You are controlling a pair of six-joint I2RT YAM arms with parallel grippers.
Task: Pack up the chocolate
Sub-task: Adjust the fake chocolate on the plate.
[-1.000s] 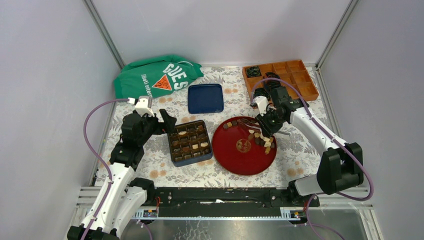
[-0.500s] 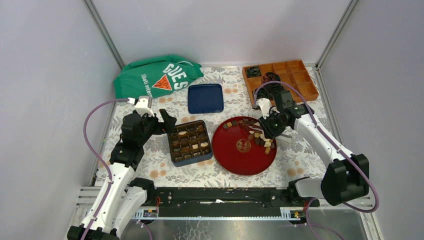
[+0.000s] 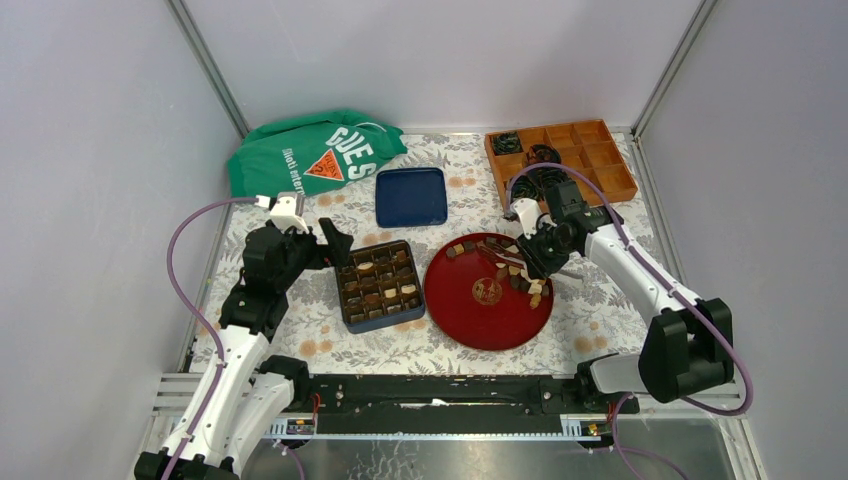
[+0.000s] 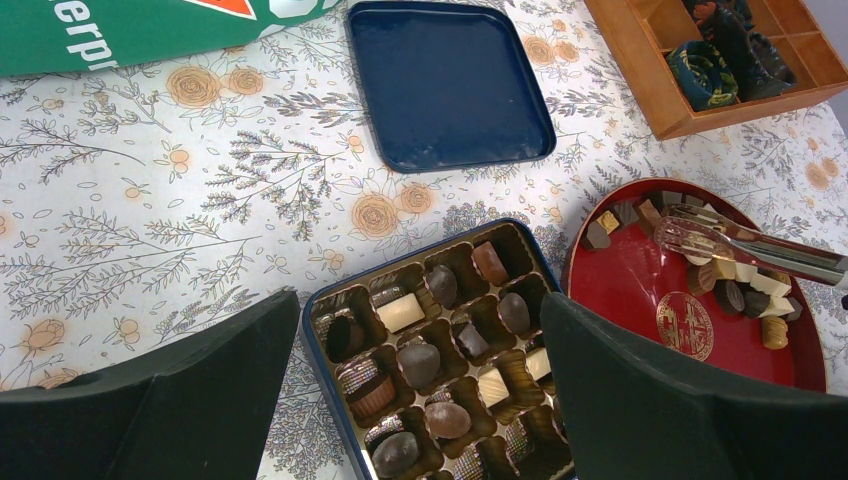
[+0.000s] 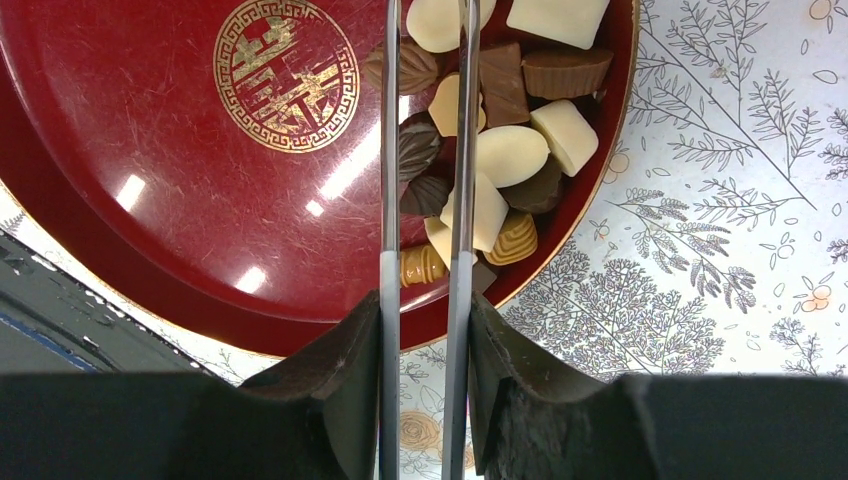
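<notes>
Several chocolate pieces [image 3: 524, 280], dark, brown and cream-white, lie at the right side of the red plate [image 3: 480, 318]; they also show in the right wrist view [image 5: 510, 155] and the left wrist view [image 4: 745, 290]. More pieces sit in the cells of the blue box [image 3: 346, 318], seen close in the left wrist view [image 4: 318, 350]. My right gripper [image 3: 535, 252] [image 5: 425, 310] is shut on metal tongs [image 5: 388, 150], whose arms reach over the pile; their tips leave the right wrist view. My left gripper [image 3: 335, 243] [image 4: 418, 298] is open and empty above the box.
The box's blue lid [image 3: 410, 196] lies behind the box. A green bag [image 3: 310, 150] sits at the back left. An orange wooden tray [image 3: 590, 150] with dark rolled-up patterned cloths stands at the back right. Frame posts and walls ring the table.
My right arm has moved slightly, shifting the tongs a little over the plate's right side. My left arm has not moved.
</notes>
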